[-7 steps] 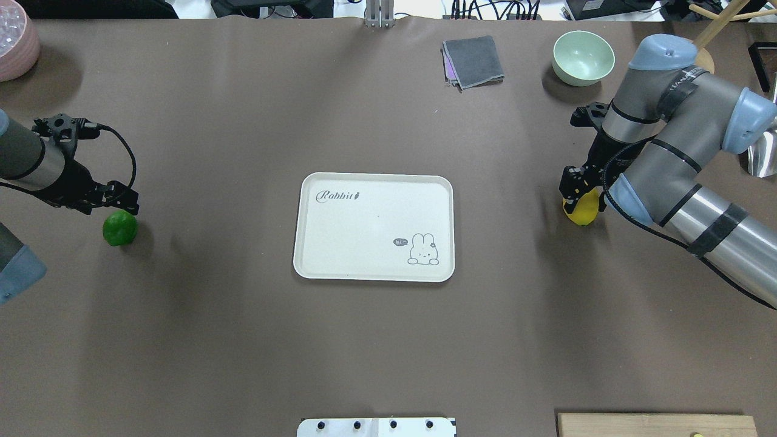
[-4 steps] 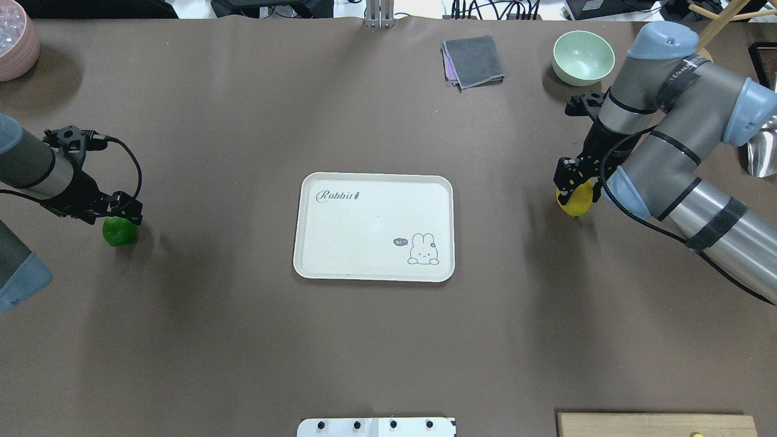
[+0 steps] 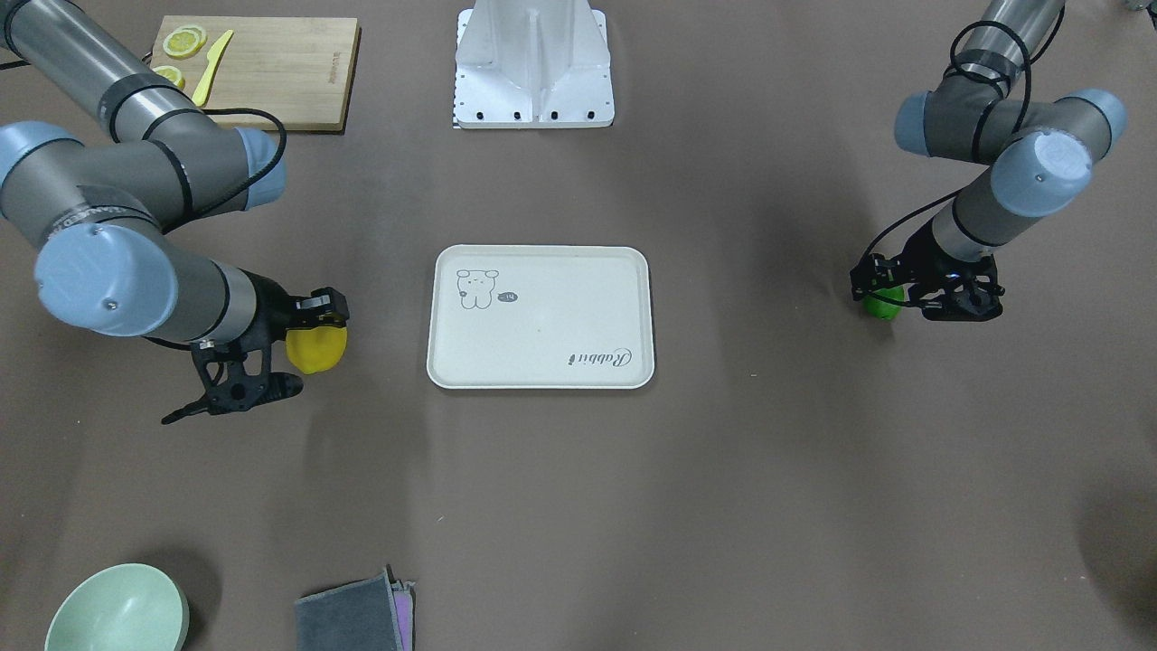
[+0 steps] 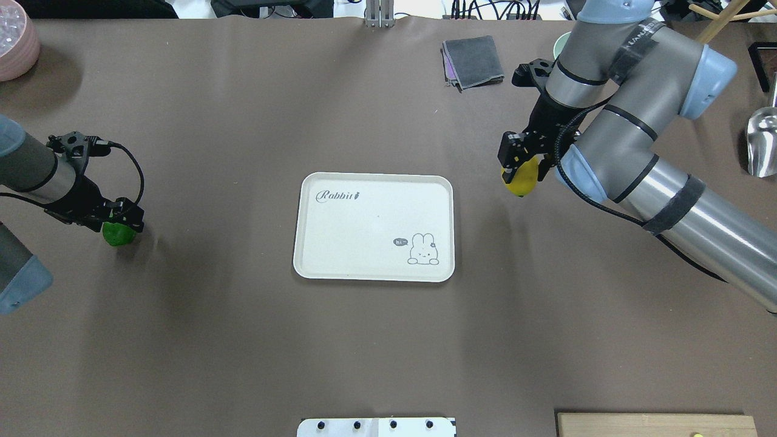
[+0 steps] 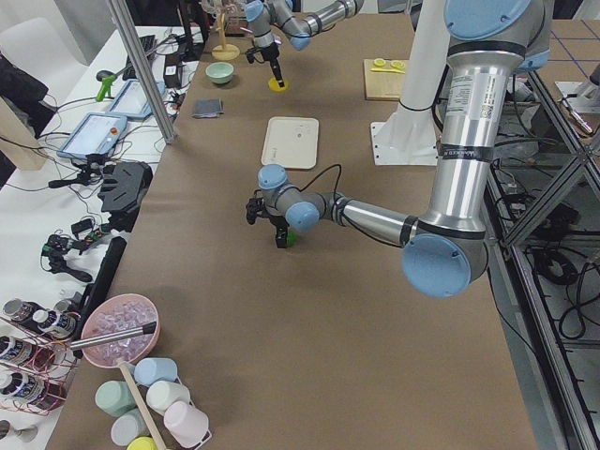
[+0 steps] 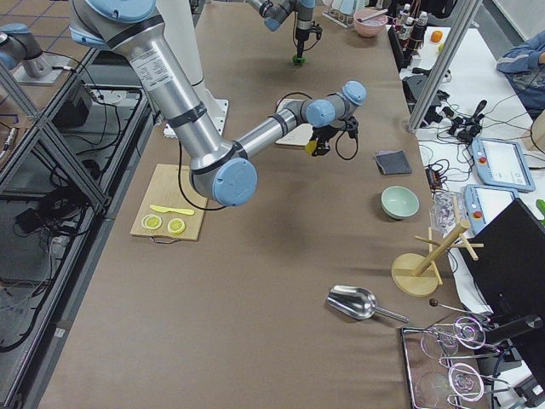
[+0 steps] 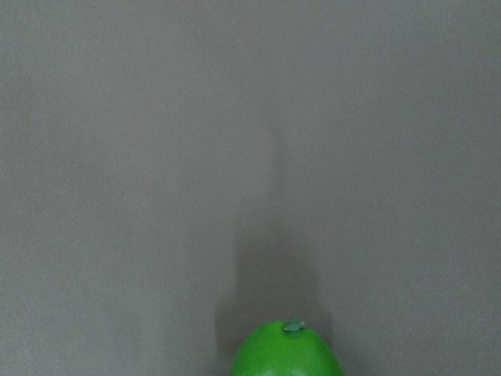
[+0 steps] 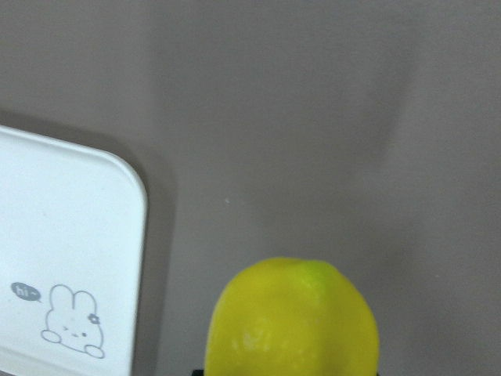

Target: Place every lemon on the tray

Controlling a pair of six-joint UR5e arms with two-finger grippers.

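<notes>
brown all over, the table (image 4: 376, 352) carries the rabbit tray (image 4: 340, 243) flat at its middle, well away from every edge. the right hand (image 4: 523, 169) is clamped on the yellow lemon (image 4: 522, 181) and holds it clear of the table, just outside the tray's short side, toward the table's right edge. the fruit is smooth and oval and hangs mostly below the fingers, so it could squirm out in transit. let go too high, it would likely roll across the flat tray and hop the low rim.

the green lemon (image 4: 116, 235) sits on the table well in from the left edge, with the left hand (image 4: 124, 220) down around its top. whether those fingers have closed on it i cannot tell. a pinch off the fruit's middle could squirt it toward that edge.

the right arm reaches in from the right edge, elbow raised and wrist pointing down. the left arm lies low, forearm near level, wrist tipped down over the fruit.
</notes>
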